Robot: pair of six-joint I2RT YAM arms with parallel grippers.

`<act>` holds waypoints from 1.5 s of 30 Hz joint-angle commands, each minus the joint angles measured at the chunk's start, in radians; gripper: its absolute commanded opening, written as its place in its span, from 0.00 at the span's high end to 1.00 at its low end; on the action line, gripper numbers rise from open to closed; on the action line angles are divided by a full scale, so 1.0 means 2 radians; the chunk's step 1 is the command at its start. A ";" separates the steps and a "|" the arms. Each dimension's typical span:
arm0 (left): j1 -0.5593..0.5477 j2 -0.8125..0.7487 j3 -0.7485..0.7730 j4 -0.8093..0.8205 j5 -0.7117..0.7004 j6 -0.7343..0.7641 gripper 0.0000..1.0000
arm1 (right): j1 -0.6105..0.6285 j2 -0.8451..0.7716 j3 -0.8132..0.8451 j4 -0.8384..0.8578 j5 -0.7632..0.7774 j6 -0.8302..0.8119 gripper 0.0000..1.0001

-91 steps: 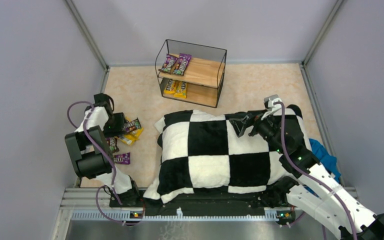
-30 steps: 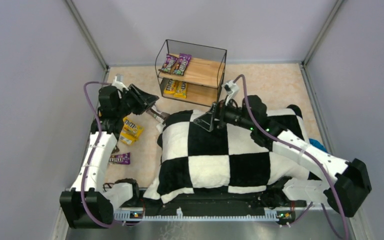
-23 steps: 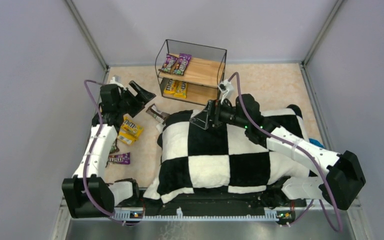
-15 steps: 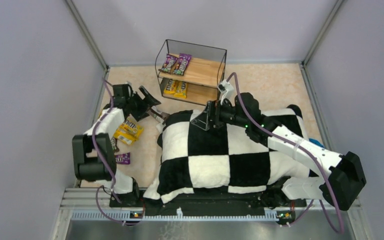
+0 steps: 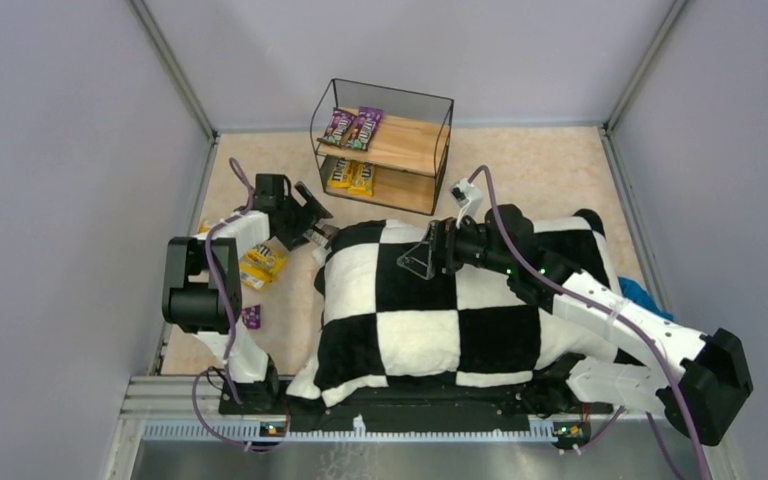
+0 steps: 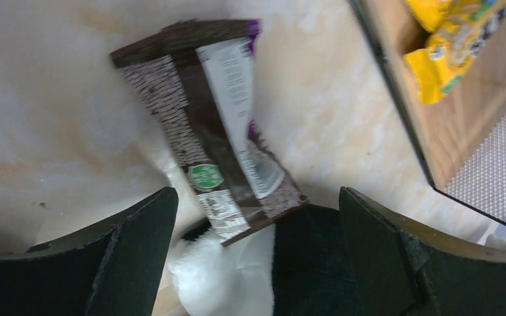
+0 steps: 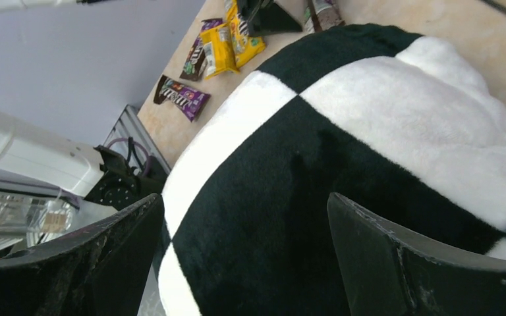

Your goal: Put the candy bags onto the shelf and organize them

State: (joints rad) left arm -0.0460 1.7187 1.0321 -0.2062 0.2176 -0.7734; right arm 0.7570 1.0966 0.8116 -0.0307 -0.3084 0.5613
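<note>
Brown candy bag (image 6: 211, 131) touches cushion (image 6: 211, 280) corner near the shelf (image 6: 461, 131), under wide-open empty left gripper (image 6: 257, 197); right gripper (image 7: 244, 199) likewise.

Top external: high above the near edge, looking down on the whole worktop (image 5: 560, 170); far.
Left wrist: close, facing down at a brown candy bag (image 6: 211, 164) between the shelf (image 6: 461, 125) and the checkered cushion (image 6: 204, 289) corner.
Right wrist: low over the checkered cushion, facing the worktop's left edge.
Shared: that bag, in all three.

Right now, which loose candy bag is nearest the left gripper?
The dark brown bag, printed back up, beside the cushion, under the left gripper; the yellow bags and purple bag lie farther away.
</note>
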 commanded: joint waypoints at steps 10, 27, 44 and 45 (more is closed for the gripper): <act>0.009 0.004 -0.079 0.141 -0.004 -0.087 0.09 | 0.001 -0.078 -0.008 0.035 0.126 -0.012 0.05; 0.051 0.008 -0.147 0.236 0.071 -0.129 0.78 | 0.001 -0.045 -0.009 0.034 0.098 0.014 0.12; 0.139 -0.150 -0.160 0.246 0.274 -0.157 0.84 | 0.023 0.075 0.065 0.056 0.064 0.018 0.14; 0.139 -0.167 -0.156 0.248 0.287 -0.156 0.83 | 0.024 0.086 0.078 0.055 0.061 0.013 0.14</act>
State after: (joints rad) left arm 0.2340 1.5333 0.6750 0.2745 0.6418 -1.0908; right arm 0.7799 1.2091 0.8478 0.0200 -0.1574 0.6037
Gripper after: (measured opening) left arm 0.204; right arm 0.857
